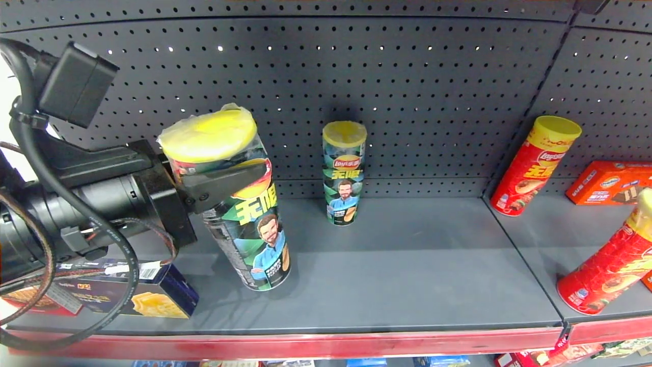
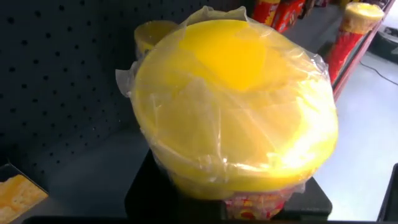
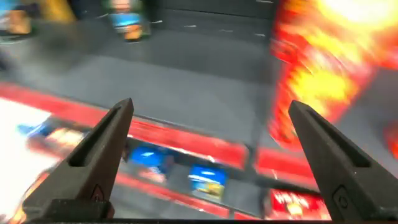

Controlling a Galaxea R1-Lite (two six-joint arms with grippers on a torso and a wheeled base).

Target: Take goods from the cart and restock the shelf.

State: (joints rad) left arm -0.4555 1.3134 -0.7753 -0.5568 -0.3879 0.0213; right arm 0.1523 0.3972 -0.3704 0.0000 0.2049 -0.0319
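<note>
My left gripper [image 1: 221,183] is shut on a green chip can [image 1: 249,229] with a yellow lid wrapped in clear film [image 2: 233,106]. It grips the can just under the lid. The can leans slightly, its base low over the left part of the grey shelf board [image 1: 407,265]; I cannot tell whether it touches. A second green can [image 1: 344,173] stands upright at the back by the pegboard, its lid [image 2: 152,34] behind the held one. My right gripper [image 3: 210,106] is open with nothing between its fingers, in front of the shelf's red front edge [image 3: 186,134].
Two red chip cans [image 1: 535,165] [image 1: 611,265] and an orange box [image 1: 608,183] occupy the shelf bay to the right. A dark blue box [image 1: 137,293] lies under my left arm at the front left. Bare board stretches between the green cans and the divider.
</note>
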